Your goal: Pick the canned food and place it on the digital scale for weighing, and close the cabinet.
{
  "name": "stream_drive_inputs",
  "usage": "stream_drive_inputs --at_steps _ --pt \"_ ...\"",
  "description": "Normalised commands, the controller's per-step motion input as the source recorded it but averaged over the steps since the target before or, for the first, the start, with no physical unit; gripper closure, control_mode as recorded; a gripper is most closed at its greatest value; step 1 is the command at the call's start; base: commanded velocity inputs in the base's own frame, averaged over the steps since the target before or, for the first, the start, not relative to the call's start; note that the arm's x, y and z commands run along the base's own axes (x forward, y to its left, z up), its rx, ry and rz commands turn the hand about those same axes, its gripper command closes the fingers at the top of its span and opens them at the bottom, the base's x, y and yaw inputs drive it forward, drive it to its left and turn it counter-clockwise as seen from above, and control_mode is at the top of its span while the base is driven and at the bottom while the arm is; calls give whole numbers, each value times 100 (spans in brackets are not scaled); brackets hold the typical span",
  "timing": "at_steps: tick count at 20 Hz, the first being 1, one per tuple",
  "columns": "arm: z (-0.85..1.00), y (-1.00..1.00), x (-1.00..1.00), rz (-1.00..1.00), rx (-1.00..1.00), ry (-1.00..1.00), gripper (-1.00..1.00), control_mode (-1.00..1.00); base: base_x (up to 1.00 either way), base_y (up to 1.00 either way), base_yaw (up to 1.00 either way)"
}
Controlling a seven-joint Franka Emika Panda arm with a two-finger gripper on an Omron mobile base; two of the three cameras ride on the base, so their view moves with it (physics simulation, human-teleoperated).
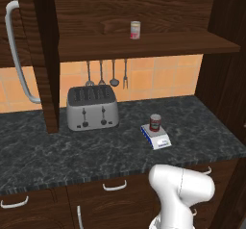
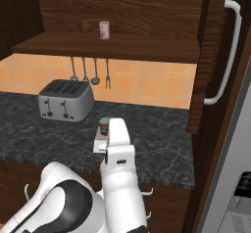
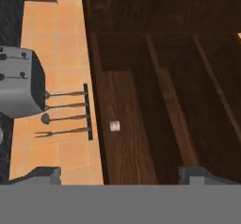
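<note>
- The canned food stands upright on the digital scale, which lies on the dark marbled desk to the right of the silver toaster.
- The cabinet is open: its left door and right door stand swung out, each with a long curved silver handle.
- A paler tin sits on the cabinet shelf.
- Four utensils hang on the orange tiled wall under the shelf.
- The hand is spread wide with nothing between its fingertips, facing the cabinet's underside and shelf.
</note>
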Motion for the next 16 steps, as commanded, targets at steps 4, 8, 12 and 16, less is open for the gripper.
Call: stream_drive_inputs --at_steps 4,8,12,16 --pt "-2 -44 -100 -22 6 -15 -100 -100 0 0 0" --pt "-14 -30 -75 -18 5 -10 -100 -100 0 0 0" --pt "22 -72 -29 -20 14 1 -100 -100 0 0 0" --pt "7 -47 32 -15 4 0 -100 -100 0 0 0"
